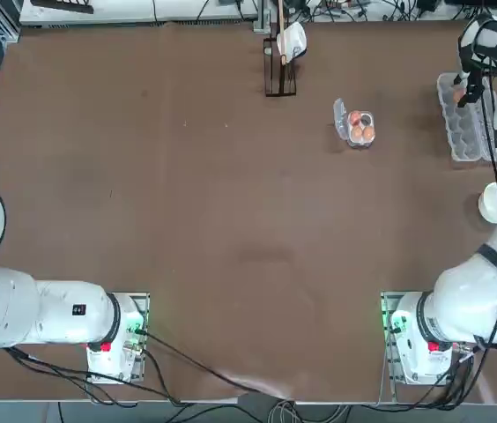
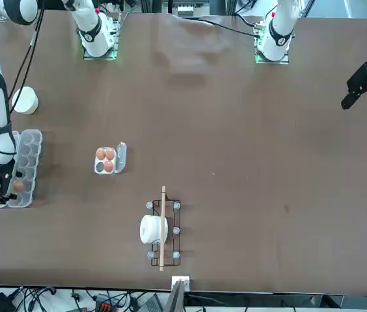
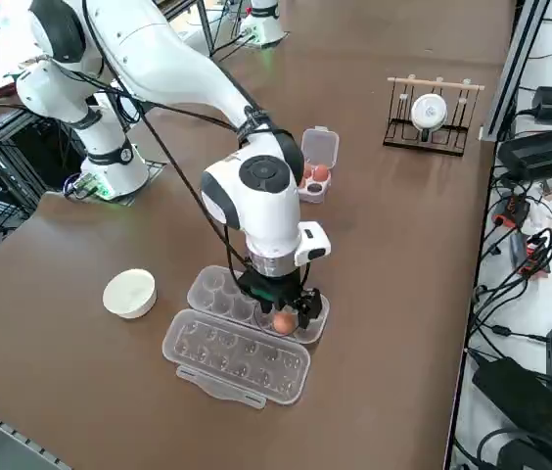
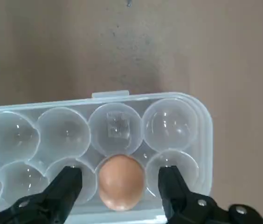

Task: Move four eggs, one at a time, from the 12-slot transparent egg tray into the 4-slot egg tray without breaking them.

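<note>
4-slot egg tray (image 1: 360,127): three eggs (image 1: 361,126) seated, one cup vacant.
12-slot transparent egg tray (image 4: 178,121): one last egg (image 4: 120,181) (second cup from an end), other visible cups vacant.
Right gripper (image 4: 120,183): fingers wide, straddling that egg, nothing held.
Outstanding: grasp, carry across, seat the fourth egg.

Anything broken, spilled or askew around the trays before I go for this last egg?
Nothing stands out. The last egg sits whole in its cup of the long tray, between the open fingers of the right gripper. Three eggs sit intact in the small tray. No spill shows.
</note>
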